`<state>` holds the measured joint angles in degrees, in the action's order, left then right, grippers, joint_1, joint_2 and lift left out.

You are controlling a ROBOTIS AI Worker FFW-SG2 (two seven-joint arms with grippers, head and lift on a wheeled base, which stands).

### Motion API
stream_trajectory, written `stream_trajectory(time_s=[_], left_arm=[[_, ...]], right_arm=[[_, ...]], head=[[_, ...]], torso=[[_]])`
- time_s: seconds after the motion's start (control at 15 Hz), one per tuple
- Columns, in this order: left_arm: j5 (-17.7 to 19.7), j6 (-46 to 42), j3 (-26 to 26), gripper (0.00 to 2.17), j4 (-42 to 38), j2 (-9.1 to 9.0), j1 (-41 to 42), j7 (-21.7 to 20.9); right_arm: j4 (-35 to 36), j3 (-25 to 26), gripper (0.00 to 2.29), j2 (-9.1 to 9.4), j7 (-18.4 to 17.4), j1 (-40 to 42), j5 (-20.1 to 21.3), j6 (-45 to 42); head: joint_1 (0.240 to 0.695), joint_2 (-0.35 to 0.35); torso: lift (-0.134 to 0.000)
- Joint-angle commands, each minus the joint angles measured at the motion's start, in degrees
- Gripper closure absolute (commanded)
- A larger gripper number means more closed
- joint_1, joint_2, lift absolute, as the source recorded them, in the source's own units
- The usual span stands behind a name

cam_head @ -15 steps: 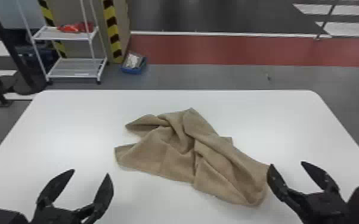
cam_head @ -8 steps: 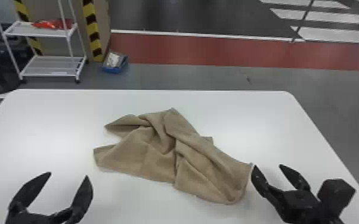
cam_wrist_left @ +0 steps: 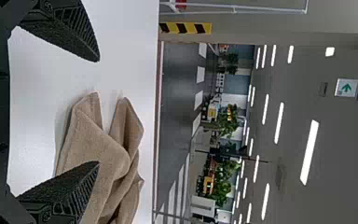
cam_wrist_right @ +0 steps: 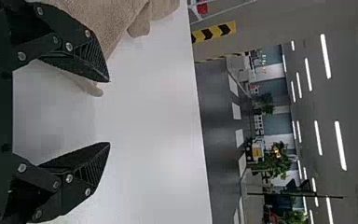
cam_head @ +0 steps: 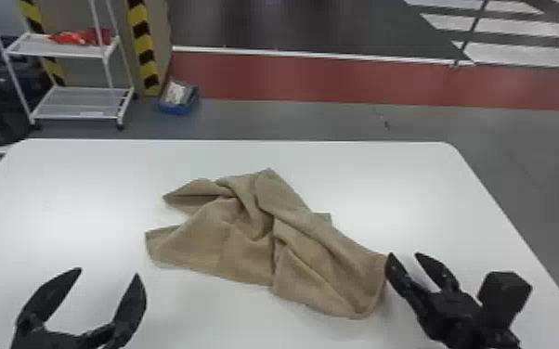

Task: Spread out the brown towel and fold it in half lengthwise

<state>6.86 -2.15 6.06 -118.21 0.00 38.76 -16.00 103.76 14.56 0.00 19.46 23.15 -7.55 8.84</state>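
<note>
On one white surface (cam_head: 413, 185) lies one bunched-up towel (cam_head: 246, 246). Your left end effector (cam_head: 108, 272) and right end effector (cam_head: 404, 255), two in all, are near it, the left wide open, the right about half open and closing, both, holding nothing.

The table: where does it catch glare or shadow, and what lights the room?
Head view: pale glare on the table either side of the towel, soft shadow by the towel's end near the right hand. Left wrist view: bright ceiling lights. Right wrist view: similar lights overhead.
</note>
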Motion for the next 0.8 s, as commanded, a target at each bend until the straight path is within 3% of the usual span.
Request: stream_trajectory(time_s=[0.0, 0.13, 0.27, 0.47, 0.53, 0.73], left_arm=[[0.00, 0.00, 0.00, 0.10, 0.17, -0.15, 0.00, -0.08], [0.09, 0.00, 0.00, 0.10, 0.00, -0.15, 0.00, -0.08], [0.00, 0.00, 0.00, 0.10, 0.00, -0.15, 0.00, -0.08], [0.00, 0.00, 0.00, 0.10, -0.18, -0.15, 0.09, -0.08], [0.00, 0.00, -0.09, 0.10, -0.27, -0.15, 0.09, -0.08], [0.00, 0.00, -0.09, 0.10, -0.44, -0.15, 0.27, -0.08]], right_arm=[[-0.05, -0.67, 0.62, 0.05, 0.05, -0.12, 0.26, 0.26], [0.04, -0.85, 0.62, 0.05, 0.14, -0.21, 0.35, 0.97], [0.13, -0.85, 1.05, 0.05, 0.23, -0.21, 0.35, 1.67], [0.13, -0.59, 1.09, 0.05, 0.49, -0.47, 0.35, 2.73], [0.74, -0.50, 1.41, 0.05, 0.84, -0.12, -0.18, 2.55], [6.28, 0.56, 1.42, 0.05, 4.18, 2.69, -5.10, -0.79]], head=[[0.695, -0.102], [0.695, -0.095], [0.695, -0.090], [0.695, -0.087], [0.695, -0.087], [0.695, -0.086]], torso=[[-0.124], [-0.124], [-0.124], [-0.124], [-0.124], [-0.124]])
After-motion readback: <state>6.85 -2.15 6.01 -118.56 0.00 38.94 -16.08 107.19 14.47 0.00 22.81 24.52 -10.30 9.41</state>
